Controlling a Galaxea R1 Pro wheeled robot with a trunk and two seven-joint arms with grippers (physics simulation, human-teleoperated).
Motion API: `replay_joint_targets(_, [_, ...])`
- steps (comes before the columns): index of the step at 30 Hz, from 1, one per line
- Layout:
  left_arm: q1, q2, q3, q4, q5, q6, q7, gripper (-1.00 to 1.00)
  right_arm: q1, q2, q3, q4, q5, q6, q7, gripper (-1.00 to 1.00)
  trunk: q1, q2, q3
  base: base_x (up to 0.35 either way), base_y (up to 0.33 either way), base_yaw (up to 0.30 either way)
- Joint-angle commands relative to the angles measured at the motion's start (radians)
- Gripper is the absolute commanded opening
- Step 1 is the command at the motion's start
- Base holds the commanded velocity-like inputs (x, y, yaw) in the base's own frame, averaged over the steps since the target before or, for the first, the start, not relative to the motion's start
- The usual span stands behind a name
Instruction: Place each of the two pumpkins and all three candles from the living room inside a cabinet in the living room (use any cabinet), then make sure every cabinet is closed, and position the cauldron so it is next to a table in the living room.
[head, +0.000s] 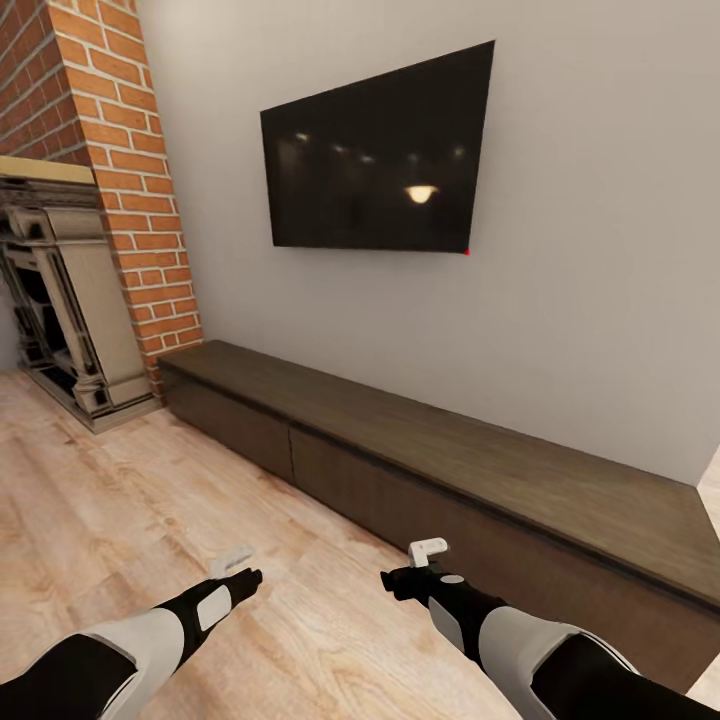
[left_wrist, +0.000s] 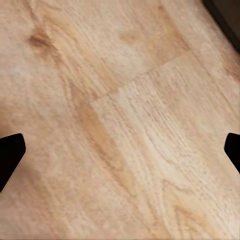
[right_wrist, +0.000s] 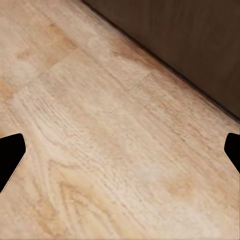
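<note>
Pale wood-grain flooring (head: 120, 510) runs up to a plain grey wall (head: 600, 250), and against that wall stands the cabinet (head: 440, 450), long, low and dark brown, its flat front panels all shut and its top bare. What lies inside cannot be seen. Above it a black television (head: 380, 160) hangs on the wall; to its left rises a brick chimney (head: 130, 170) with a fireplace (head: 60, 300). Both arms reach forward over the floor: the left gripper (left_wrist: 120, 150) and the right gripper (right_wrist: 120, 150) have their fingers spread wide, nothing between them. Beside the right gripper, the cabinet's dark front is near.
</note>
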Motion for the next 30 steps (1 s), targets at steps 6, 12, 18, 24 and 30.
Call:
replay_joint_targets(6, [-0.001, 0.0, -0.008, 0.001, 0.006, 0.002, 0.002, 1.0, -0.001, 0.001, 0.007, 0.002, -0.011, -0.005, 0.004, 1.0, -0.003, 0.001, 0.014, 0.0, 0.0, 0.177])
replay_joint_targets(12, [-0.001, 0.0, -0.008, 0.001, 0.006, 0.002, 0.002, 1.0, -0.001, 0.001, 0.007, 0.002, -0.011, -0.004, 0.004, 1.0, -0.006, 0.002, 0.029, 0.0, 0.0, 0.177])
replay_joint_targets(18, [-0.001, 0.0, -0.008, 0.001, 0.006, 0.002, 0.002, 1.0, -0.001, 0.002, 0.008, 0.002, -0.011, -0.004, 0.004, 1.0, -0.008, 0.004, 0.044, 0.0, 0.0, 0.176])
replay_joint_targets(24, [-0.001, 0.0, -0.008, 0.001, 0.006, 0.002, 0.002, 1.0, -0.001, 0.002, 0.008, 0.002, -0.011, -0.004, 0.003, 1.0, -0.011, 0.005, 0.059, 0.0, 0.0, 0.176])
replay_joint_targets(30, [-0.001, 0.0, -0.008, 0.001, 0.006, 0.002, 0.002, 1.0, -0.001, 0.002, 0.009, 0.002, -0.011, -0.004, 0.003, 1.0, -0.014, 0.007, 0.074, 0.0, 0.0, 0.176])
